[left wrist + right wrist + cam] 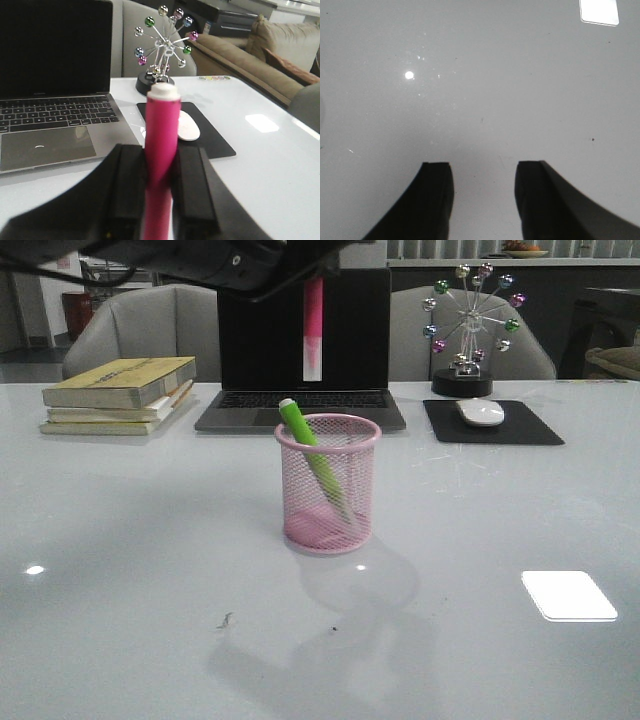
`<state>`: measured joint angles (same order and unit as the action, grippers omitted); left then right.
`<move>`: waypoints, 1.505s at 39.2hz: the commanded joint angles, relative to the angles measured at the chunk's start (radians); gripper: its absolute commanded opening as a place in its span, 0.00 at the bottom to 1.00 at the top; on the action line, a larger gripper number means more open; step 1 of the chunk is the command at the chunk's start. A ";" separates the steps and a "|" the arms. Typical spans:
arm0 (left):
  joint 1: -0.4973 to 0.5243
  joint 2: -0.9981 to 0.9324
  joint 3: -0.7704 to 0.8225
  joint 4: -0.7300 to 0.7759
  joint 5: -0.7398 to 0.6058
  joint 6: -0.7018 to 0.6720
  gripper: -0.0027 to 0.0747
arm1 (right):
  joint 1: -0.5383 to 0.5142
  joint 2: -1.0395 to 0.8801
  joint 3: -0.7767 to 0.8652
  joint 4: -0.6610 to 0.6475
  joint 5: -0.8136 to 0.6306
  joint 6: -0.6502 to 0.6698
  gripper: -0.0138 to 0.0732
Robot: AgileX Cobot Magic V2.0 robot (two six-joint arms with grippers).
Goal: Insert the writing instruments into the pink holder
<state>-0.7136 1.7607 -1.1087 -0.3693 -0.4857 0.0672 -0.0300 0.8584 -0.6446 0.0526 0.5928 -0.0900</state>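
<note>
The pink holder (328,485) stands upright at the table's centre, with the lime green marker (304,432) leaning inside it, its top poking over the left rim. High above the holder, the hot pink marker (314,328) hangs upright with its pale cap end down, held by my left gripper (300,270) at the top edge of the front view. In the left wrist view my left gripper (161,152) is shut on the hot pink marker (162,135). My right gripper (483,170) is open over bare table, with nothing between its fingers; it does not show in the front view.
An open laptop (300,350) stands behind the holder. A stack of books (118,392) lies at the back left. A mouse (480,412) rests on a black pad (492,422) at the back right, behind it a ball ornament (470,325). Chairs stand beyond the table.
</note>
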 commanded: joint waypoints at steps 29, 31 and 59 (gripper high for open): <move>-0.048 0.014 -0.002 0.000 -0.107 -0.006 0.57 | -0.009 -0.013 -0.029 -0.007 -0.061 -0.007 0.63; -0.048 -0.009 -0.002 0.008 -0.107 -0.002 0.56 | -0.009 -0.013 -0.029 -0.007 -0.061 -0.007 0.63; 0.350 -0.609 -0.001 0.266 0.404 0.000 0.49 | -0.009 -0.013 -0.029 -0.008 -0.071 -0.007 0.63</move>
<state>-0.4130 1.2516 -1.0818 -0.1048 -0.1133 0.0689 -0.0300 0.8577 -0.6446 0.0526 0.5928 -0.0917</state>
